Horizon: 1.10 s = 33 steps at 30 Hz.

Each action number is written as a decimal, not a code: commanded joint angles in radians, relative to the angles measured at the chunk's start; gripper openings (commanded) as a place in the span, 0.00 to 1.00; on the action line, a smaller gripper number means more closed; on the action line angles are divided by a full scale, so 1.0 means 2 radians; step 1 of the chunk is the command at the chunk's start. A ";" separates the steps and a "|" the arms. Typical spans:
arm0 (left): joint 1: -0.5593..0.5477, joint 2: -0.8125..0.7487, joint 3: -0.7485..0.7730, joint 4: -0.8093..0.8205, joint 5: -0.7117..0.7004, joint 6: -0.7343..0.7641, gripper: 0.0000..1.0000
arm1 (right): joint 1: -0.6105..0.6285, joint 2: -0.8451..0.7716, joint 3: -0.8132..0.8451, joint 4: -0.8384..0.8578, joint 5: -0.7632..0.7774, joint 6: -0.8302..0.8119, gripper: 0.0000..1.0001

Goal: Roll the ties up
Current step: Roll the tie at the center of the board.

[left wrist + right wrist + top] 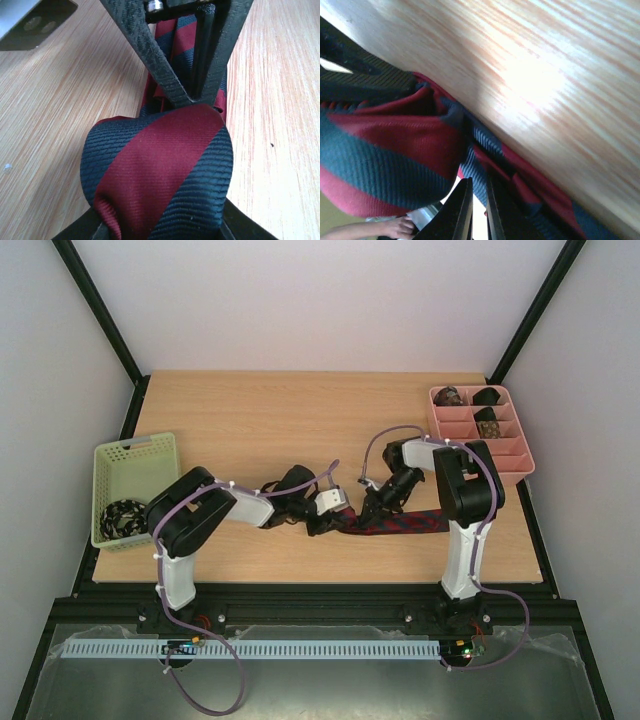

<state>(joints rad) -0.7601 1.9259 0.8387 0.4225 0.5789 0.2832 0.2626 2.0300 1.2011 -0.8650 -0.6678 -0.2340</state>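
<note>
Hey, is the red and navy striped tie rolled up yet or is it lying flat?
Partly rolled. The tie forms a coil between the left fingers; its remaining strip lies flat on the table.

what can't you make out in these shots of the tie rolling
- Rolled ties in the pink tray: too small in the top view to tell patterns.
- Roll of the dark red striped tie: the left gripper covers it in the top view.
- Right gripper, its hold: right wrist view is blurred, fabric crowds its jaws.
</note>
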 commanded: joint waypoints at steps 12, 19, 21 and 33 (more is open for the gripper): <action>0.014 -0.018 0.067 -0.234 0.044 0.229 0.21 | -0.007 0.047 0.001 0.033 0.067 0.045 0.18; -0.001 0.003 0.061 -0.256 -0.025 0.212 0.22 | -0.013 0.043 0.026 0.024 0.057 0.040 0.29; -0.006 0.013 0.065 -0.265 -0.035 0.201 0.22 | -0.016 0.028 0.032 0.011 0.025 0.033 0.41; -0.009 0.030 0.072 -0.280 -0.055 0.179 0.23 | -0.002 -0.073 -0.025 0.008 -0.129 0.035 0.62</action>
<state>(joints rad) -0.7738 1.9224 1.0111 0.0040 0.5713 0.6537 0.2325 1.9278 1.2072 -0.8585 -0.8310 -0.1898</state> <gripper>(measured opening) 0.318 0.626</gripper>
